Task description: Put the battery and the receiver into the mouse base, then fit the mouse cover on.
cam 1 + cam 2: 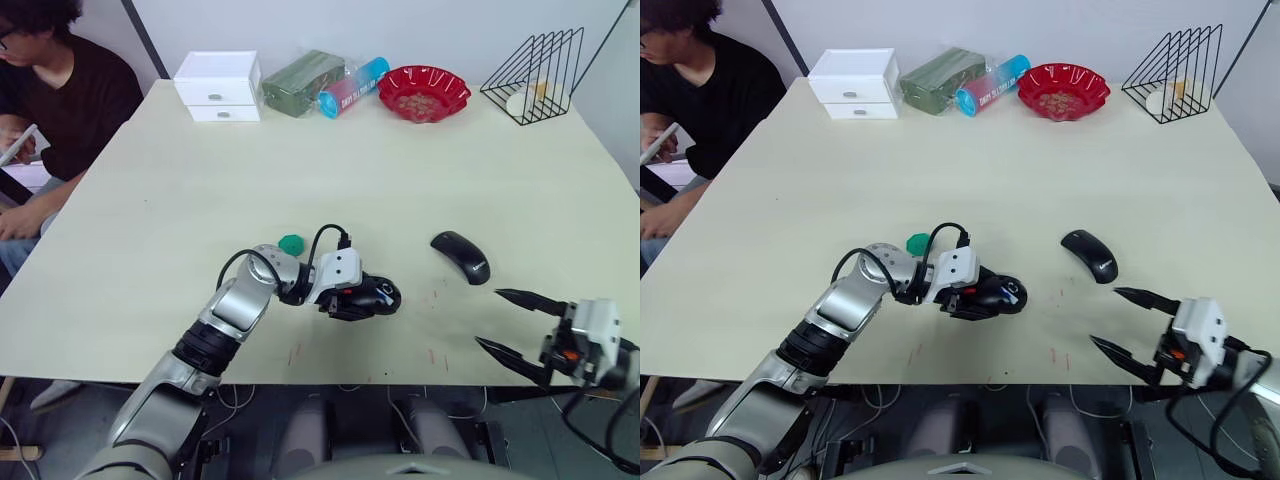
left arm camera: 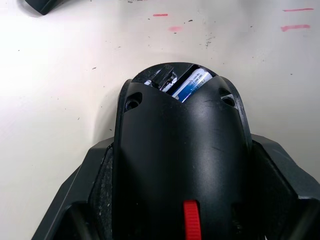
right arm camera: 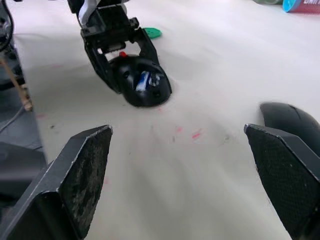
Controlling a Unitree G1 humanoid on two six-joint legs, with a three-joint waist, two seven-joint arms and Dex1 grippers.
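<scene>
Black mouse base (image 2: 180, 155) clamped between left jaws.

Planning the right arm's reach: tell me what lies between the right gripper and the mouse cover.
Bare tabletop, per the left eye view, between right gripper and mouse cover.

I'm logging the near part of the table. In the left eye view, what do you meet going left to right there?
Small green hexagonal dish → left gripper clamped on the black mouse base with a red wheel → glossy black mouse cover → open right gripper.
</scene>
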